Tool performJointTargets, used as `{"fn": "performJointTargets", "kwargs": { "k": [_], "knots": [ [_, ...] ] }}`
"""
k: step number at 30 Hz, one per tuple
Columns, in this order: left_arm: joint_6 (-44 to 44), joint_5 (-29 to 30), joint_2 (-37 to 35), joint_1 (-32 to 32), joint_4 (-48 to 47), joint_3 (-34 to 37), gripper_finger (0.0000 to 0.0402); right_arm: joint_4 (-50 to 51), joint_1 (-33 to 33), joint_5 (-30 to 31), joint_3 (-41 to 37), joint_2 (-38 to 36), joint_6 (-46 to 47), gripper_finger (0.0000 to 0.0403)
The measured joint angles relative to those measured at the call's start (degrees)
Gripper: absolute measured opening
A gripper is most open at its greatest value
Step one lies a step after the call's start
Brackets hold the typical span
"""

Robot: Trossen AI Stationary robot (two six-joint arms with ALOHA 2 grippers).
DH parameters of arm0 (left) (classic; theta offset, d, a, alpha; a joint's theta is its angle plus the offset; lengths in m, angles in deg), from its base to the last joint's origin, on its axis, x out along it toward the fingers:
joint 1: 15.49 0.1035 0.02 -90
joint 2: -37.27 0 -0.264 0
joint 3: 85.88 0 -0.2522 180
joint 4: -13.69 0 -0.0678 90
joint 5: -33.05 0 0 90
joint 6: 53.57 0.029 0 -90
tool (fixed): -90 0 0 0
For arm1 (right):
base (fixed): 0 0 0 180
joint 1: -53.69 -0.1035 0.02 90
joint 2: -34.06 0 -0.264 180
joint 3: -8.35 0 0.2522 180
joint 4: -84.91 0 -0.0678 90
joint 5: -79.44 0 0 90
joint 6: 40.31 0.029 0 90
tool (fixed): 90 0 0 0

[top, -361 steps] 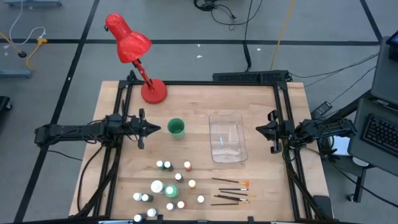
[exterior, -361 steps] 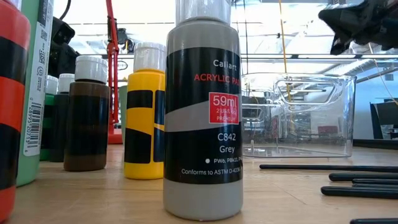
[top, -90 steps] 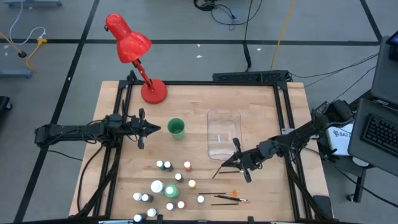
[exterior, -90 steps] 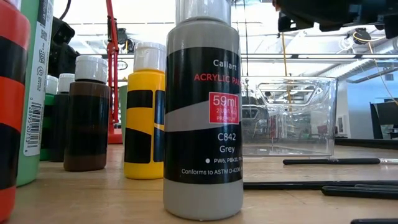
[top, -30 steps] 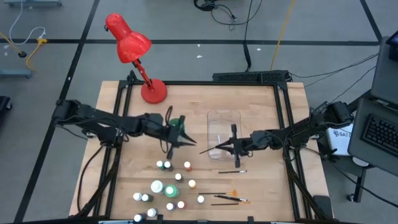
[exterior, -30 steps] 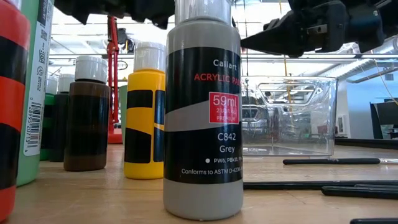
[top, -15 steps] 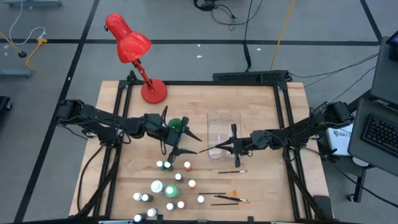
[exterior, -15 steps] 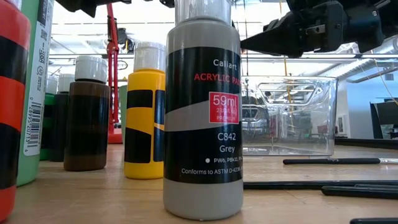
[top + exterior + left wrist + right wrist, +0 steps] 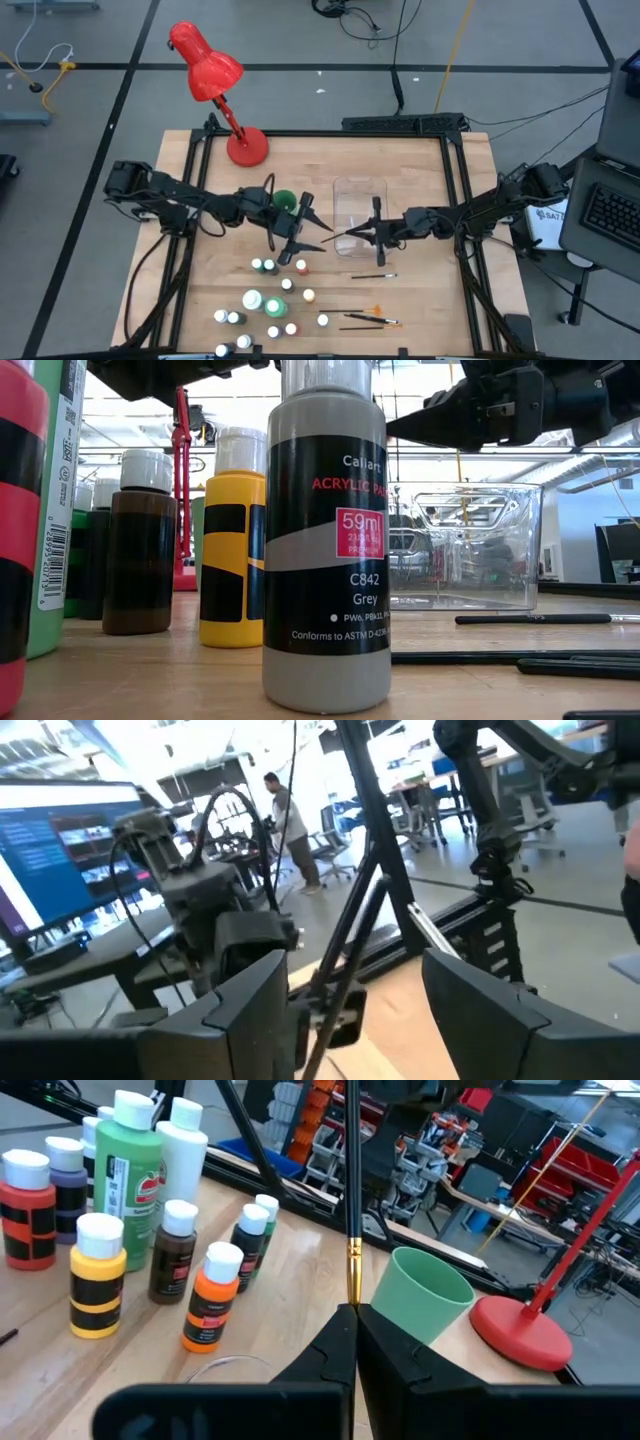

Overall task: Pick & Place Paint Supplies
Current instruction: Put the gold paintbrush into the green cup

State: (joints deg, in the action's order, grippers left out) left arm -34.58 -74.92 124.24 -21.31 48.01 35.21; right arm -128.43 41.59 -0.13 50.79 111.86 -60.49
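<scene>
Right up against the low camera stands the grey paint bottle [image 9: 326,540], with a yellow bottle [image 9: 233,540] and a brown bottle [image 9: 140,545] just behind it on the table [image 9: 420,300]. From above, the cluster of paint bottles [image 9: 270,300] sits at the near edge, white caps up, and loose brushes [image 9: 368,320] lie flat just to their right, one more brush [image 9: 372,276] a little farther in.

Now the middle of the table, and here is the action: the right gripper [image 9: 372,233] is clenched on a thin dark brush [image 9: 352,1210], its gold ferrule showing just above the fingers [image 9: 330,1350] in the right wrist view. In the overhead view the held brush [image 9: 335,240] points toward the left arm. The left gripper [image 9: 305,232] is right there, released, fingers [image 9: 240,1010] spread wide, its tips close to the brush tip. Whether they touch the brush I can't quite tell from up here.

Just behind the left gripper stands the green cup [image 9: 281,199], upright, also plain in the right wrist view [image 9: 428,1292]. Beside it, behind the right gripper, is the clear plastic bin [image 9: 360,205], seen at table level as a see-through box [image 9: 470,545].

At the far left corner of the table stands the red desk lamp [image 9: 215,85], its base [image 9: 520,1330] on the wood. Beyond the table, in the left wrist view, a person [image 9: 285,825] stands in the room.
</scene>
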Motion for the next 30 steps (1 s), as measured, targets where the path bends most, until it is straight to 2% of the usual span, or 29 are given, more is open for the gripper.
{"fn": "performJointTargets", "kwargs": {
  "k": [18, 24, 27, 30],
  "knots": [
    [-2.93, 0.05, -0.08, -0.70, 3.15, 0.00, 0.0234, -1.45, 0.57, 0.05, -0.44, 0.00, -0.18, 0.0000],
    [-2.78, 1.82, -0.08, -0.65, 3.30, -0.46, 0.0233, -1.43, 0.52, 0.03, -0.45, 0.00, -0.14, 0.0000],
    [-2.75, 1.99, -0.08, -0.63, 3.25, -0.46, 0.0215, -1.39, 0.52, 0.03, -0.45, 0.00, -0.16, 0.0000],
    [-2.73, 1.99, -0.08, -0.65, 3.25, -0.46, 0.0179, -1.39, 0.52, 0.03, -0.45, 0.00, -0.16, 0.0000]
  ]
}}
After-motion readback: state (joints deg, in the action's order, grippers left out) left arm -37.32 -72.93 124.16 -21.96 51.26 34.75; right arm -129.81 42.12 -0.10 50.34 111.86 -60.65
